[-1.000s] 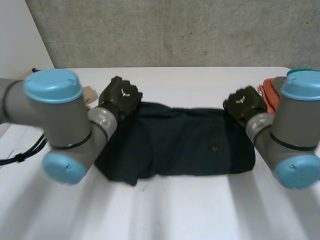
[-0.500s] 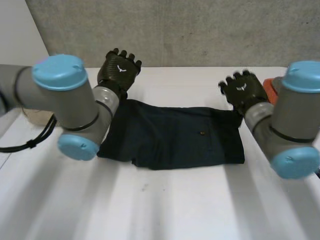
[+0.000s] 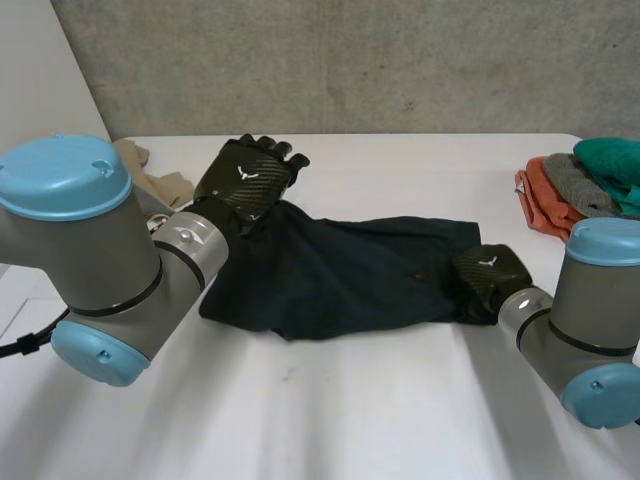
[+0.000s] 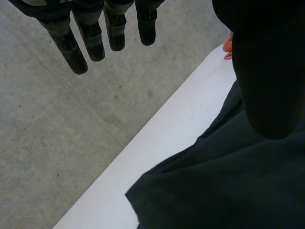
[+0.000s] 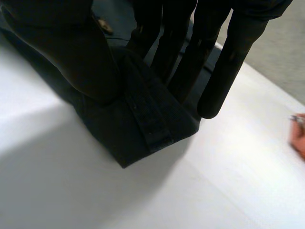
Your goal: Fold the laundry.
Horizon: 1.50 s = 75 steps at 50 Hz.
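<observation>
We are seeing grey arms (image 3: 186, 250) wearing light-blue caps (image 3: 62, 178); the black left hand (image 3: 248, 182) and right hand (image 3: 486, 280) are bearing white emblems.

A rough grey concrete wall (image 3: 350, 60) stands behind the white table (image 3: 380, 400); a pile of orange, grey and teal cloths (image 3: 583, 182) sits at its right edge, a crumpled beige cloth (image 3: 163, 185) at its left.

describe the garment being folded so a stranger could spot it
On the white table, look at the middle. The dark garment lies there between the left hand and the right hand, which pinches one end. It is near-black, unlike the orange, grey and teal pile and the beige cloth at the table's sides.
</observation>
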### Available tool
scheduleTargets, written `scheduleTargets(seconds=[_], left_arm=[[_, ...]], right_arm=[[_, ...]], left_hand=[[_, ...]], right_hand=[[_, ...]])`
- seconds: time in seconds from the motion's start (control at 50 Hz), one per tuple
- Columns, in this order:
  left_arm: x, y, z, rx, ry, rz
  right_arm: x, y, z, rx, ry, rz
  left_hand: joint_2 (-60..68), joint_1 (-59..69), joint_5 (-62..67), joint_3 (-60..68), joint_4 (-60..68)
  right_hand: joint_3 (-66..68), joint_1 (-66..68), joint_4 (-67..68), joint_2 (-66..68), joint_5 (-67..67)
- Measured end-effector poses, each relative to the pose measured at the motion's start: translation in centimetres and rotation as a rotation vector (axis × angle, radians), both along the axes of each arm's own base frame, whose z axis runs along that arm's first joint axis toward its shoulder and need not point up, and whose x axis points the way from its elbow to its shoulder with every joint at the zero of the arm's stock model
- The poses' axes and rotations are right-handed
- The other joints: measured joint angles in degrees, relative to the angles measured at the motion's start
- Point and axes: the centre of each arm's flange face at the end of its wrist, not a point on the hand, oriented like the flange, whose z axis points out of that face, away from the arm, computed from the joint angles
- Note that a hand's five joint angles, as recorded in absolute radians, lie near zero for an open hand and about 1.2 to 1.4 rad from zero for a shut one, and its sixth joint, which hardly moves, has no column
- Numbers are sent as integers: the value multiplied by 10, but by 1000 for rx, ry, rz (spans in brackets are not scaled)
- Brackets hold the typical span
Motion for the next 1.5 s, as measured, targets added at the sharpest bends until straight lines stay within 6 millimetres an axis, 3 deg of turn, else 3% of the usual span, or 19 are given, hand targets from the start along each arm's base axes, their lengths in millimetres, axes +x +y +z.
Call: scheduleTargets(seconds=[0.16,0.3,0.36,0.48,0.5,0.52,0.56,0.58,0.64,0.68,0.72,0.76,0.9,0.98,1.06,1.14,1.24,1.36,1.5], left_arm=[[2,1,4,-9,2,6],[8,7,12,-21,9,10],[10,9,14,-22,11,13],[14,11,18,-28,15,22],[14,11,18,-28,15,22],[16,10,19,-30,16,28],[18,10,21,-34,19,35],[19,9,21,-35,20,38],[24,5,24,-36,32,58],[27,3,27,-35,43,70],[30,0,30,-36,60,84],[32,-2,34,-39,75,95],[33,-8,58,-92,160,122],[24,-8,69,-108,214,101],[-2,-4,62,-66,251,23],[-31,5,37,17,229,-58],[-52,14,-8,158,137,-89],[-48,9,-54,280,18,29],[-33,4,-80,341,-82,168]], right_arm=[[-27,-2,31,-117,96,-83],[-44,-6,60,-286,338,-50],[-25,-2,69,-382,402,37],[61,43,73,-640,381,383],[61,43,73,-640,381,383],[91,69,63,-708,352,540],[115,95,48,-754,327,693],[120,101,43,-760,324,729],[132,121,24,-755,329,854],[134,127,18,-738,335,889],[134,128,17,-713,332,895],[132,127,22,-692,313,878],[114,111,92,-507,-61,650],[91,89,118,-360,-275,482],[60,58,130,-230,-368,282],[47,37,123,-124,-344,169],[49,19,99,1,-279,134],[62,7,63,145,-233,176],[69,0,27,221,-193,212]], left_hand=[[0,0,0,0,0],[0,0,0,0,0],[0,0,0,0,0],[0,0,0,0,0],[0,0,0,0,0],[0,0,0,0,0],[0,0,0,0,0],[0,0,0,0,0],[0,0,0,0,0],[0,0,0,0,0],[0,0,0,0,0],[0,0,0,0,0],[0,0,0,0,0],[0,0,0,0,0],[0,0,0,0,0],[0,0,0,0,0],[0,0,0,0,0],[0,0,0,0,0],[0,0,0,0,0]], right_hand=[[0,-1,2,0,10],[0,-1,2,0,17],[0,-1,2,2,17],[0,-1,2,3,17],[0,-1,2,3,17],[0,-1,3,3,20],[-1,-1,2,3,26],[-34,-12,-35,-28,-5],[-330,-305,-323,-337,-293],[-472,-428,-479,-478,-440],[-546,-467,-553,-540,-507],[-555,-467,-563,-543,-518],[-556,-467,-566,-543,-518],[-556,-467,-566,-543,-518],[-556,-467,-566,-543,-518],[-556,-467,-566,-543,-518],[-556,-467,-566,-543,-518],[-556,-467,-566,-543,-518],[-556,-469,-566,-543,-518]])
